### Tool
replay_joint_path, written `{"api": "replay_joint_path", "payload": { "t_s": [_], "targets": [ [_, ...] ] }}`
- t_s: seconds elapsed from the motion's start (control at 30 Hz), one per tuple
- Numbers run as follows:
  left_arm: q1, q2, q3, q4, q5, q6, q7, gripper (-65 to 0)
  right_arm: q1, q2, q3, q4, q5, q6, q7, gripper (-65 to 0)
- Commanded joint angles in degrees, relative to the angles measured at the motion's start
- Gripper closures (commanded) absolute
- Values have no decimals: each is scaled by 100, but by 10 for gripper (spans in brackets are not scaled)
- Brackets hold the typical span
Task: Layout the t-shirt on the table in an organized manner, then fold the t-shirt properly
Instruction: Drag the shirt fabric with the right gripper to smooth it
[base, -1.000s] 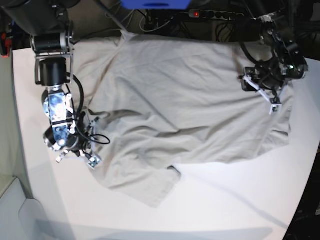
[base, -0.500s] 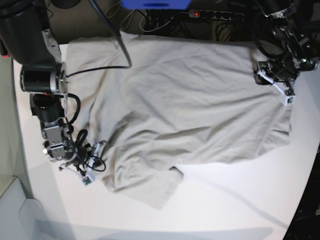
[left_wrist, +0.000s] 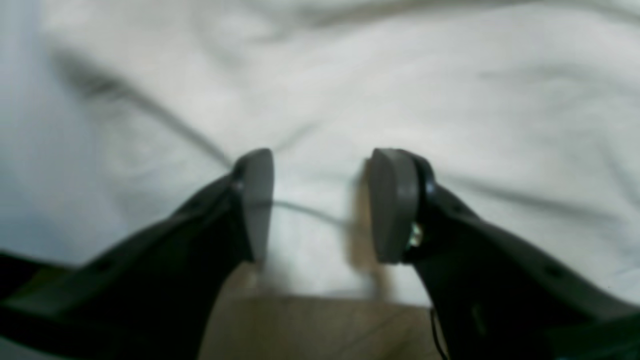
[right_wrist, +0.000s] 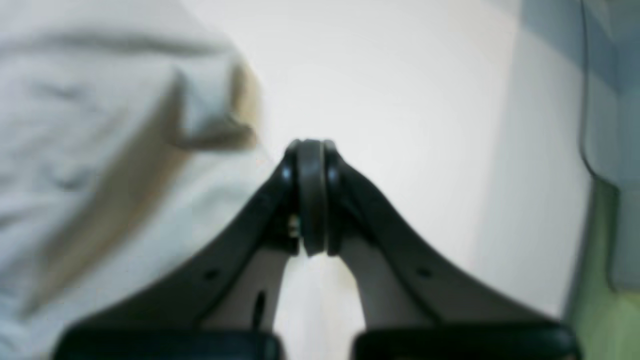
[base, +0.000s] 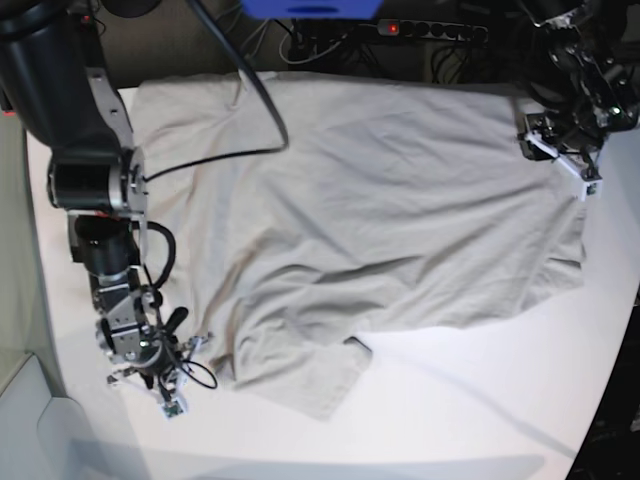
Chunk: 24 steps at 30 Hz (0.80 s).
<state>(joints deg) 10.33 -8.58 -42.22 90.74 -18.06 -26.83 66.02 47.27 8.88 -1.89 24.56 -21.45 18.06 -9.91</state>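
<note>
Base view: right gripper (base: 172, 398) has moved nearer, off the t-shirt (base: 380, 210)

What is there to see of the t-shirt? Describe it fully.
The plain light grey-beige soft cotton t-shirt lies spread and wrinkled on the smooth white table, covering most of the far half. One short sleeve points toward the near edge, creased folds beside it. The left gripper, jaws apart, hovers over its far corner; the right gripper, shut, sits just off its edge.

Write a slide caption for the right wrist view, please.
Right gripper, shut and empty, above the white table, beside the t-shirt.
</note>
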Motion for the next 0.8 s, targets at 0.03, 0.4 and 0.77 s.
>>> {"api": "replay_joint_path", "payload": {
  "t_s": [0.03,0.4,0.77],
  "targets": [
    [-53,-78,-73,170,-35,-3,-13,-307,-107,162,26,714,40,-44,-314,0],
    [-17,-34,-416,1366,-1222,6,31,-307,-1883,-365,-9,3729,13,1697,-1237,0],
    [106,-61,-776,1348,-1248,6,110,-307,-1883,-93,18,2674,-4,1688,-1378,0]
  ]
}}
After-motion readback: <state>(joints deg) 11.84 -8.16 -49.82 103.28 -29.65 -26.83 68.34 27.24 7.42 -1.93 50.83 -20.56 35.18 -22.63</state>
